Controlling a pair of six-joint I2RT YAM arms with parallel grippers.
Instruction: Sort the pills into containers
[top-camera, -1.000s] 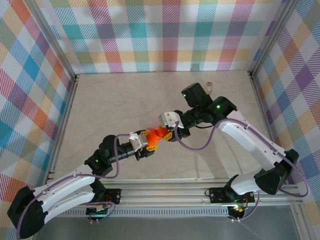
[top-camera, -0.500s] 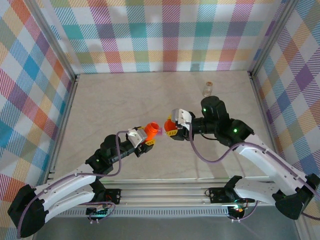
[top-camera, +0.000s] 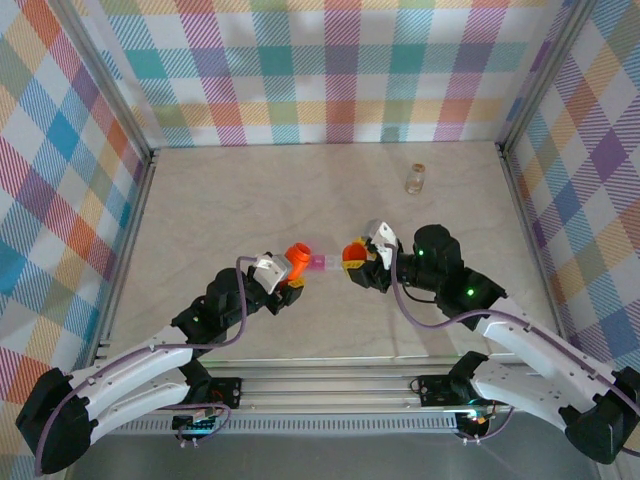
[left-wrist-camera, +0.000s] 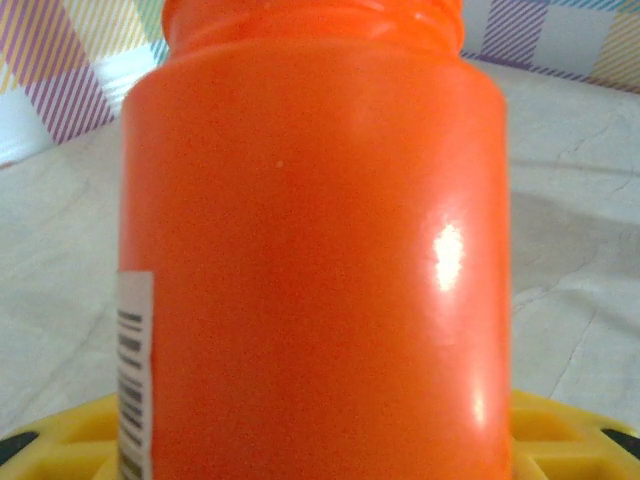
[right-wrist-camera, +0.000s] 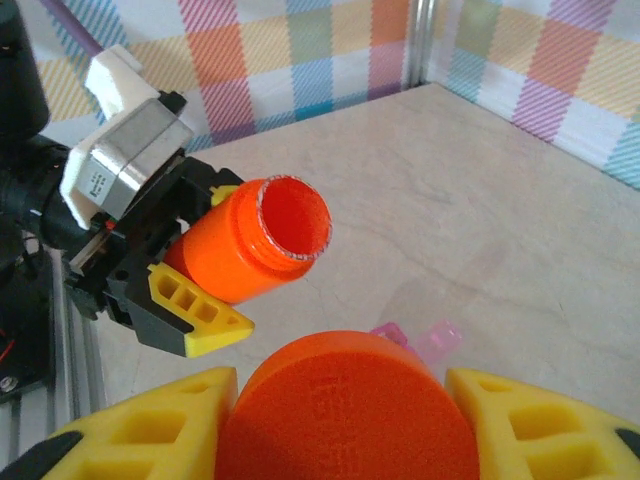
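A: Entry one, left gripper (top-camera: 287, 272)?
B: Clamped round the orange bottle (top-camera: 297, 257); the bottle is uncapped, its mouth tilted toward the right arm.
A: Entry two, right gripper (top-camera: 356, 262)?
B: Closed on the orange cap (top-camera: 351, 251).
A: Entry three, pink pill box (top-camera: 322, 263)?
B: Flat on the table (top-camera: 220, 200), between bottle mouth and cap.

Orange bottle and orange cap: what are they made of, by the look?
Both look like plastic. The orange bottle is glossy, with a sharp highlight on its wall; the orange cap seems matte, its top finely textured, no glare.
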